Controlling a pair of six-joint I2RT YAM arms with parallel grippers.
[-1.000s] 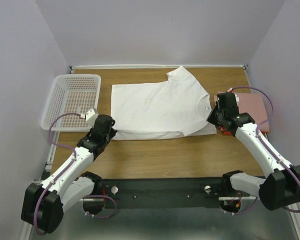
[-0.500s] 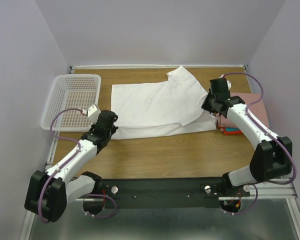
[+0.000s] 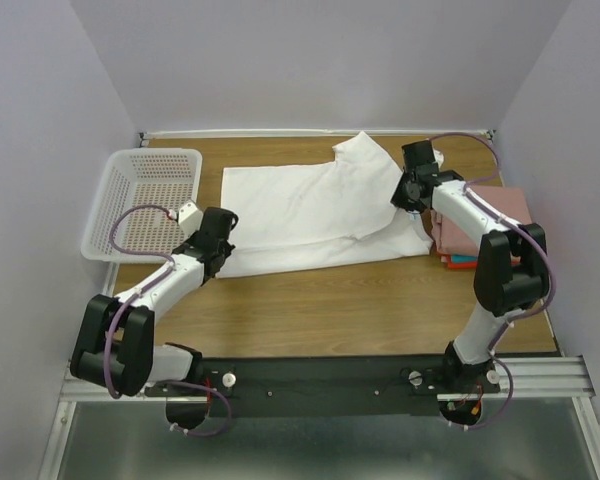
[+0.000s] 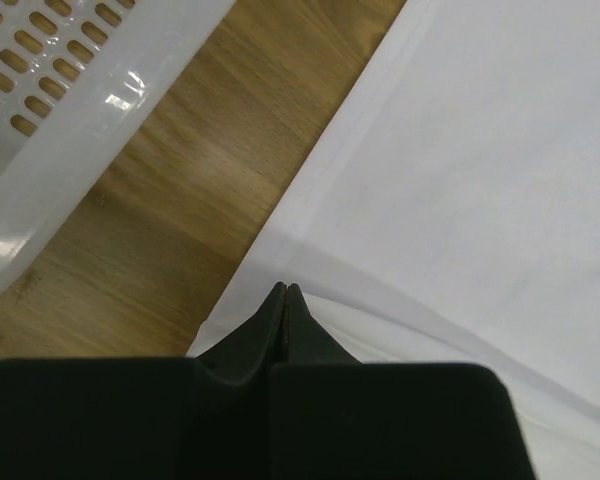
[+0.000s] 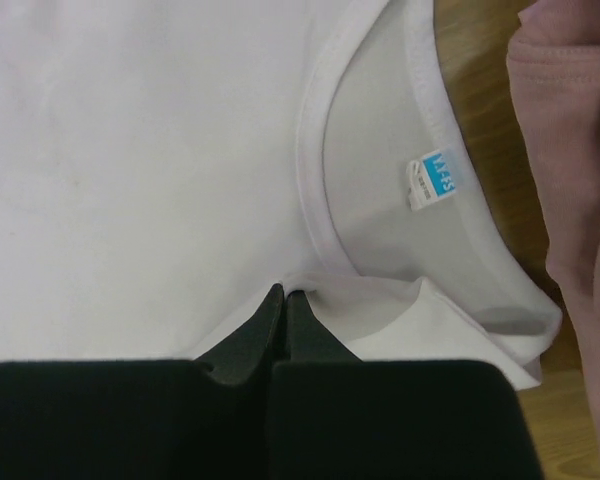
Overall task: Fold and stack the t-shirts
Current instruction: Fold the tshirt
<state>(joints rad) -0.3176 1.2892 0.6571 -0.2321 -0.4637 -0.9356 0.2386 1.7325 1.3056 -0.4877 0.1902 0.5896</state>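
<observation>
The white t-shirt (image 3: 300, 205), spread just right of the basket (image 3: 155, 153), is now partly folded: its near edge has been carried back. The hem is pinched by the left gripper (image 4: 285, 292) and the collar by the right gripper (image 5: 285, 293). The pink t-shirt (image 3: 515, 210) is seen farther right.

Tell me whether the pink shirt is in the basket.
No, the pink shirt lies at the right side, while the basket sits at the left.

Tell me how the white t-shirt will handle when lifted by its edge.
Likely floppy: the white t-shirt creases and doubles over where the left claw and right claw pinch it. Probably light, thin cloth; its unheld middle should sag.
</observation>
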